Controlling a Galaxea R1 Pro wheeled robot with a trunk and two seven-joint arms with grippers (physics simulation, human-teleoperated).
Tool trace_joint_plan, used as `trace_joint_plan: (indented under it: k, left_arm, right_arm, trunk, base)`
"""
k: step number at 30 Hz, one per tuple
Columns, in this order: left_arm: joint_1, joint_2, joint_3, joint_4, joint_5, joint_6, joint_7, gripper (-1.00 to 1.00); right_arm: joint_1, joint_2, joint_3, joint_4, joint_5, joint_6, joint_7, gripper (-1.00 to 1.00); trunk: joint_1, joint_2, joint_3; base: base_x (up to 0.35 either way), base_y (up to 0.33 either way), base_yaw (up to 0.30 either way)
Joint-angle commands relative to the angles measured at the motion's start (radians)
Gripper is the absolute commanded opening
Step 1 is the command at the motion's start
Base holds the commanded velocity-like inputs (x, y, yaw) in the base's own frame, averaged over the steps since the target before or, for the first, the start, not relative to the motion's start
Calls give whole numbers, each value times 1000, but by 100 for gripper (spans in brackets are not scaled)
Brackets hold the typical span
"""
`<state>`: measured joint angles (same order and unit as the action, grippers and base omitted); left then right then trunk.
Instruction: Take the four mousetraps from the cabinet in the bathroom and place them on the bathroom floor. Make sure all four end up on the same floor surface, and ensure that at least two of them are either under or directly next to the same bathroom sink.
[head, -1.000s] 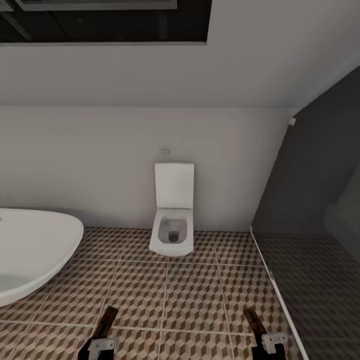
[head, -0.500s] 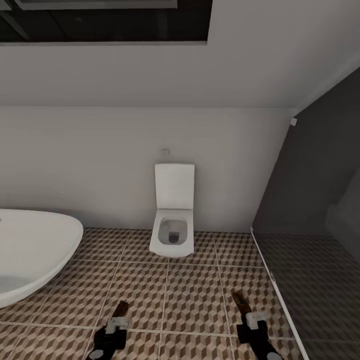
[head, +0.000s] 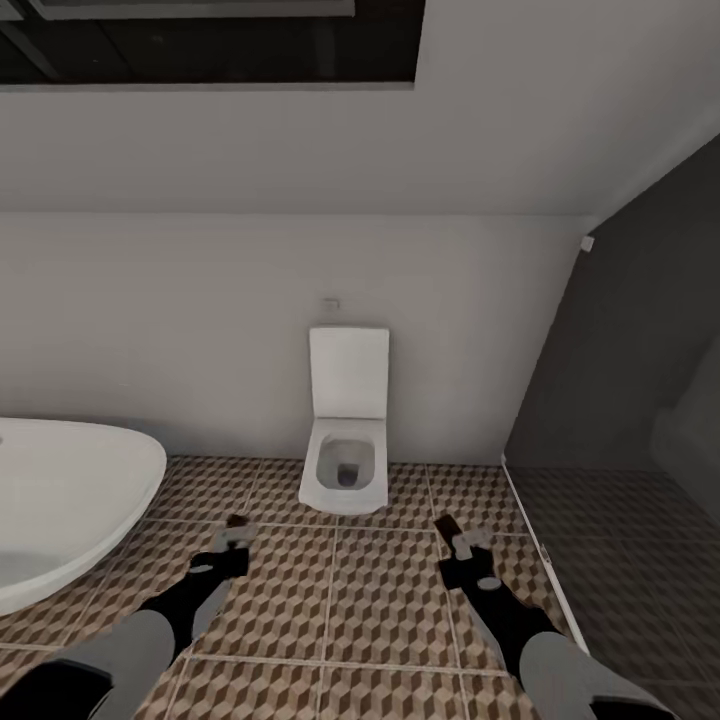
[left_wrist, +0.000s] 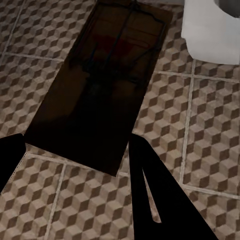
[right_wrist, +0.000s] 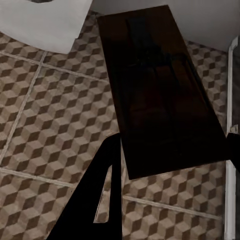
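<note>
I stand on the bathroom floor (head: 380, 600), cube-patterned tiles running to a white wall. A white toilet (head: 346, 470) sits against that wall; a white bathtub (head: 60, 500) is cut off at the floor's left edge, and a dark glass partition (head: 620, 420) closes the right. My left gripper (head: 232, 540) is clamped on one mousetrap (left_wrist: 107, 80), my right gripper (head: 455, 540) on another mousetrap (right_wrist: 160, 90), both above the tiles. Their wire parts are dark and hard to make out.
</note>
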<state>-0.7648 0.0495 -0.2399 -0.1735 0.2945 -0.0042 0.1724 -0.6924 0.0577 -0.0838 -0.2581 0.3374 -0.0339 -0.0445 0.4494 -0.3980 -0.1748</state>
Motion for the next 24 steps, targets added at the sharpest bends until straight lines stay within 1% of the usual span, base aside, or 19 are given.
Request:
trace_joint_plan:
  k: [1, 2, 3, 4, 5, 6, 8, 10, 14, 17, 21, 24]
  left_arm:
    - [1, -2, -10, 44, 7, -63, 6, -100]
    - [2, -5, -10, 96, 7, -128, 3, -100]
    - [2, -6, -10, 121, 7, -159, 1, -100]
    - [4, -8, -10, 157, 7, -214, -7, -100]
    - [9, -8, -10, 187, 7, -268, -35, -100]
    - [16, -8, -10, 198, 7, -290, -62, -100]
    - [34, -8, -10, 210, 6, -314, -116, -100]
    - [47, -8, -10, 214, 6, -330, -141, -100]
    - [76, -8, -11, 217, 5, -382, -160, -100]
    - [107, -8, -11, 218, 4, -448, -175, -100]
    - [122, -8, -12, 218, 3, -486, -217, -100]
    - [127, -8, -12, 218, 3, -494, -238, -100]
  right_arm:
    - [1, 0, -8, 8, 8, -31, 0, -100]
    - [4, 0, -9, 15, 8, -53, 1, -100]
    - [5, 0, -9, 19, 9, -62, 2, -100]
    - [8, -1, -9, 29, 9, -74, 3, -100]
    - [12, -1, -10, 46, 9, -86, 4, -100]
    - [14, -1, -10, 54, 9, -91, 5, -100]
    - [19, -1, -10, 64, 9, -97, 16, -100]
    - [25, -1, -9, 71, 9, -101, 34, -100]
    - [37, -1, -9, 93, 9, -118, 68, -100]
    - [44, -1, -9, 127, 9, -166, 79, -100]
    - [53, -1, -8, 158, 11, -233, 82, -100]
    - [56, -1, -7, 165, 12, -251, 83, -100]
  trunk:
    - [1, -2, -2]
    - [1, -2, -2]
    - [1, -2, -2]
    - [1, -2, -2]
    - [1, -2, -2]
    - [1, -2, -2]
    - [1, -2, -2]
    - [1, -2, -2]
    - [1, -2, -2]
    - [1, -2, -2]
    - [1, -2, -2]
    - [1, -2, -2]
  base:
    - [0, 0, 0]
    - [0, 0, 0]
    - [0, 0, 0]
    - [0, 0, 0]
    - [0, 0, 0]
    - [0, 0, 0]
    - [0, 0, 0]
    - [0, 0, 0]
    - [0, 0, 0]
    - [0, 0, 0]
    - [0, 0, 0]
    - [0, 0, 0]
